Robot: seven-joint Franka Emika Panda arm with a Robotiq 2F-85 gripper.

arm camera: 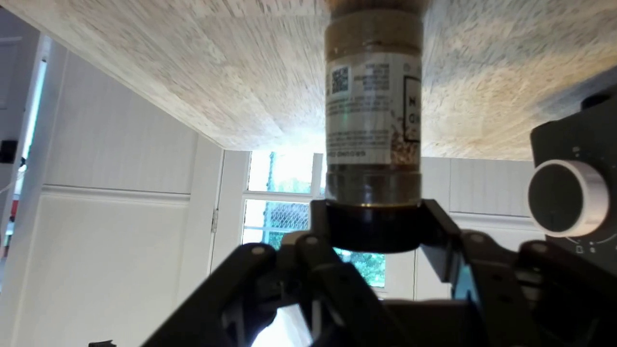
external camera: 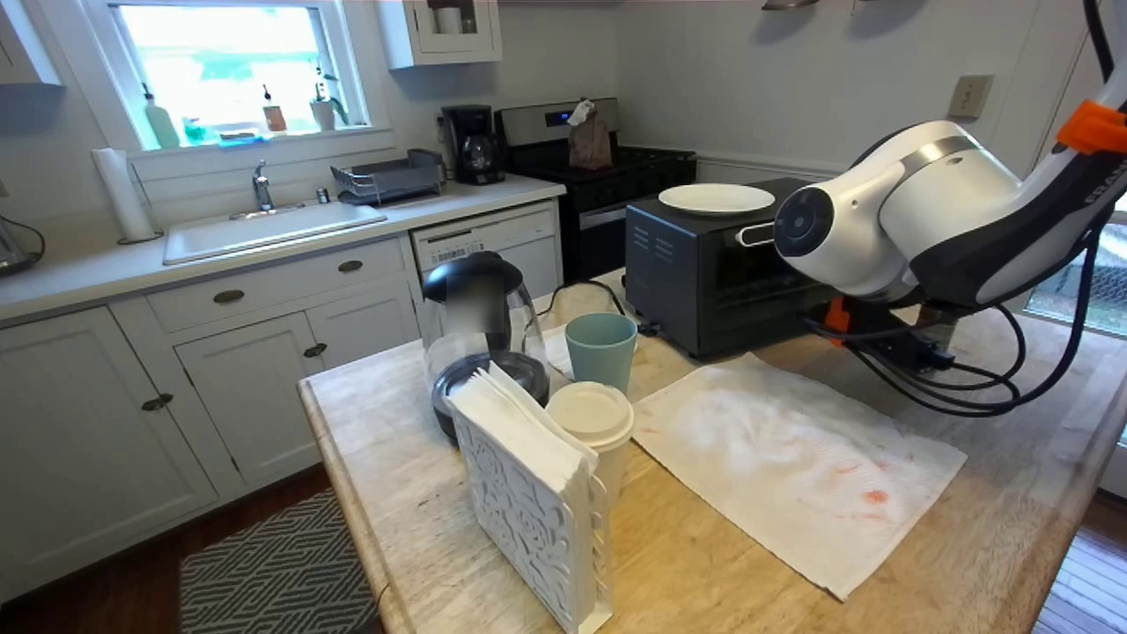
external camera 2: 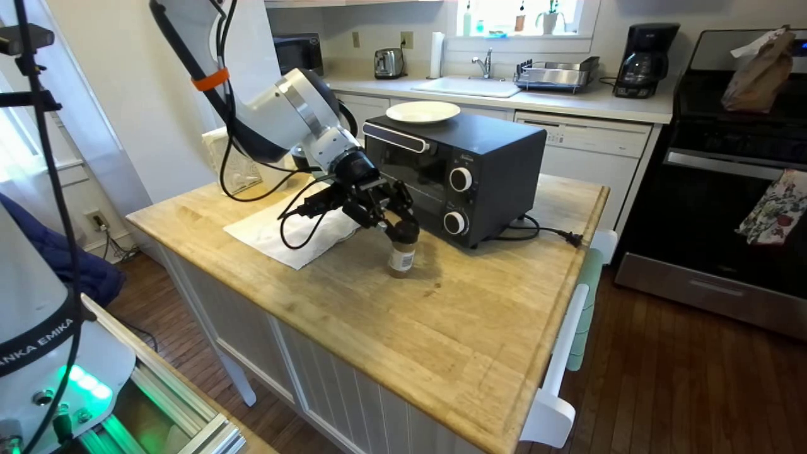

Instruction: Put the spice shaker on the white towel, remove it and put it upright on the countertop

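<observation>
The spice shaker (external camera 2: 401,258) is a small clear jar with brown contents, a pale label and a dark cap. My gripper (external camera 2: 403,228) is shut on its cap from the side. The wrist view stands upside down; there the fingertips (arm camera: 375,221) press both sides of the cap and the shaker (arm camera: 373,111) is upright. Its base is at or just above the wooden countertop (external camera 2: 466,321); I cannot tell whether it touches. The white towel (external camera: 784,458) lies flat beside it, also seen in an exterior view (external camera 2: 277,233). In that first-named towel view, shaker and fingers are hidden.
A black toaster oven (external camera 2: 504,183) with a white plate (external camera 2: 422,112) stands close to the gripper; its knob (arm camera: 566,197) shows in the wrist view. A teal mug (external camera: 601,348), paper cup (external camera: 599,423), glass kettle (external camera: 484,343) and napkin holder (external camera: 528,519) stand beyond the towel.
</observation>
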